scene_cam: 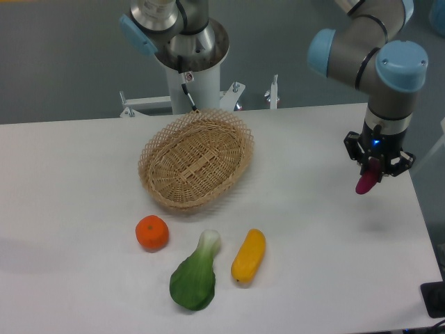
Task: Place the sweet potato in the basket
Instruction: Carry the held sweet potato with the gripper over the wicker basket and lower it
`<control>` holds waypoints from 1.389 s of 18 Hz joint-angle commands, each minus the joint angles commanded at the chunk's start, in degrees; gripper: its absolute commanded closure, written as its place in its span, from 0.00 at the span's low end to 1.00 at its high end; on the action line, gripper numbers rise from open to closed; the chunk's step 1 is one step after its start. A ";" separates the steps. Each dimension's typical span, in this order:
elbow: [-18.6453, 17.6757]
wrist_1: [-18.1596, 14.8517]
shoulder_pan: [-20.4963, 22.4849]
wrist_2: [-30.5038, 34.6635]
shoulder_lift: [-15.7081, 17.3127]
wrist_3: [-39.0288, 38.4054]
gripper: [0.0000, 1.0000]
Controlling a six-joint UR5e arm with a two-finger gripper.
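Holding Sweet Potato Aloft Right of Basket

Spanning the scene, white table (pixel 83 181). At far centre, empty wicker basket (pixel 197 161). At far right, above the table, gripper (pixel 376 164), jaws pinching the sweet potato (pixel 366 178), hanging clear of the surface, well apart from the basket. Near centre, leafy green vegetable (pixel 195 275); just right, yellow vegetable (pixel 249 255); left, orange fruit (pixel 152 233).
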 joint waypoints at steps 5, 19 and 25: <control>-0.09 0.00 -0.26 0.00 0.09 -0.44 0.66; -6.14 0.09 -9.13 -0.88 3.33 -6.24 0.66; -14.66 0.26 -16.16 -0.88 9.83 -6.94 0.66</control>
